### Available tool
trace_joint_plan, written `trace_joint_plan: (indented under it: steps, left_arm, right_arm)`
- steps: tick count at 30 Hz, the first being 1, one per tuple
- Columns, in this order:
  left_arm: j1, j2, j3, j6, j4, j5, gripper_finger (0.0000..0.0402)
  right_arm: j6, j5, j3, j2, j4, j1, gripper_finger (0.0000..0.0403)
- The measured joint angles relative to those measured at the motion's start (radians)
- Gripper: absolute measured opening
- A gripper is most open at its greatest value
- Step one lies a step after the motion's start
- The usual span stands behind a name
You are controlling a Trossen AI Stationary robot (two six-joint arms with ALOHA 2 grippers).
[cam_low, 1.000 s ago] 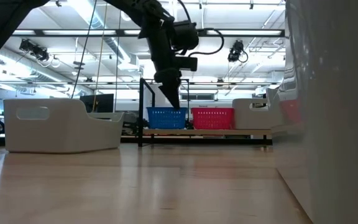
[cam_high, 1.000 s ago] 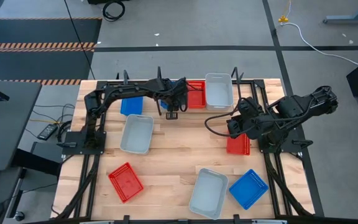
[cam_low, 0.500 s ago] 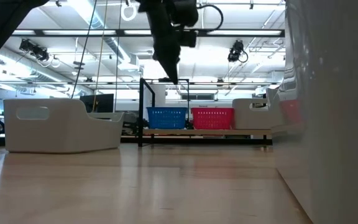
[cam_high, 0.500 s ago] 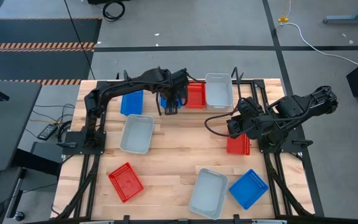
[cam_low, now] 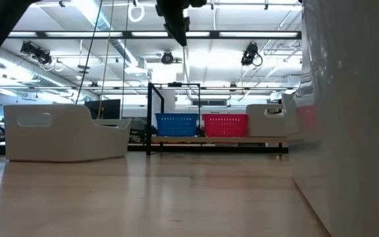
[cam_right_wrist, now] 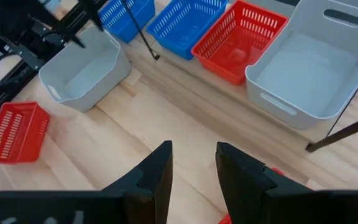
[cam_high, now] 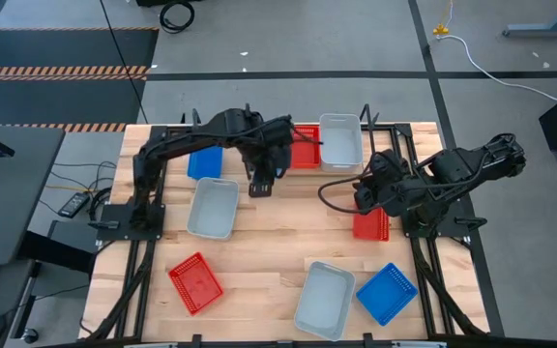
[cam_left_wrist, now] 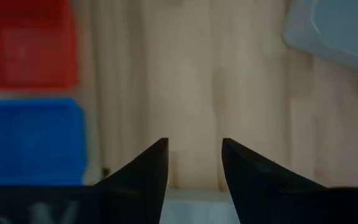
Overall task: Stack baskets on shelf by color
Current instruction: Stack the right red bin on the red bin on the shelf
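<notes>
Black left fingers (cam_high: 257,186), parted and empty, have pulled back from shelf (cam_high: 375,130).

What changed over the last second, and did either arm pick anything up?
The left gripper rose and drew back from the shelf, open and empty. The right gripper stayed above the red basket, holding nothing. No basket moved.

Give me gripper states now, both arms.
Left gripper: open, fingers apart, holding nothing, over bare wood.
Right gripper: open, empty, above the table.
</notes>
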Motion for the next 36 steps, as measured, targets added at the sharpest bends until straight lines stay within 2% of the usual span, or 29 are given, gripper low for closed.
trace_joint_plan:
  steps: [5,7,12,18,24,27,32,36]
  left_arm:
    - [-0.047,0.0,0.0,-0.029,-0.096,0.0,0.0148]
    - [-0.062,-0.002,-0.011,-0.03,-0.086,0.0,0.0145]
    - [-0.084,-0.086,-0.103,-0.076,-0.091,0.001,0.0142]
    - [-0.104,-0.253,-0.32,-0.171,-0.074,-0.029,0.0142]
    - [-0.162,-0.432,-0.601,-0.326,0.064,-0.04,0.0142]
    - [-0.204,-0.5,-0.713,-0.37,0.097,-0.081,0.0142]
    - [-0.244,-0.567,-0.835,-0.394,0.098,-0.108,0.0142]
    - [-0.282,-0.618,-0.9,-0.343,0.113,-0.039,0.014]
  right_arm:
    - [-0.047,0.0,0.0,0.0,-0.007,0.0,0.0129]
    - [-0.05,-0.001,0.0,0.0,-0.019,0.0,0.0129]
    - [-0.05,-0.015,0.0,-0.001,-0.041,0.004,0.0129]
    - [-0.092,-0.058,0.0,-0.004,-0.042,0.024,0.0129]
    - [-0.19,-0.081,0.0,-0.004,0.006,0.036,0.0129]
    - [-0.219,-0.116,0.0,-0.004,0.065,0.036,0.0129]
    - [-0.221,-0.127,0.0,0.017,0.163,0.017,0.0129]
    - [-0.209,-0.189,0.0,0.06,0.208,-0.028,0.0129]
